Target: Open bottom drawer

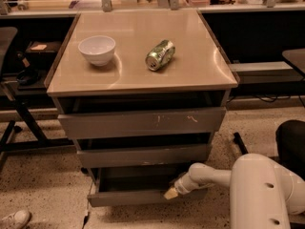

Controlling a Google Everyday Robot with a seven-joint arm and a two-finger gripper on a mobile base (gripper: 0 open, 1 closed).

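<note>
We see a tan-topped desk (200,70) in the middle of the view, looked at from above and in front, standing on a speckled floor (43,175). Under the desk top are three grey drawers without handles.

To the lower right of the desk, the robot's bulky white arm (257,185) fills the corner of the view and reaches left toward the desk's base.

The top drawer (119,124) is the widest, just under the desk top. Its front carries pale scratch marks, and a dark gap shows above it. The middle drawer (143,155) sits below it, narrower.

The bottom drawer (128,197) is at the foot of the desk, just above the floor. It is pulled partway out toward us, so we look down into its shallow grey tray. Its front is plain.

On the desk top, toward the left, stands a white bowl (96,49), upright. A green can (160,55) lies on its side near the middle of the desk top, apart from the bowl.

The claw (170,193), pale yellow at its tip, is at the right part of the bottom drawer's front, at its upper edge. We cannot tell whether the claw is released or clenched.

A white shoe (14,219) lies on the floor to the lower left of the desk.
</note>
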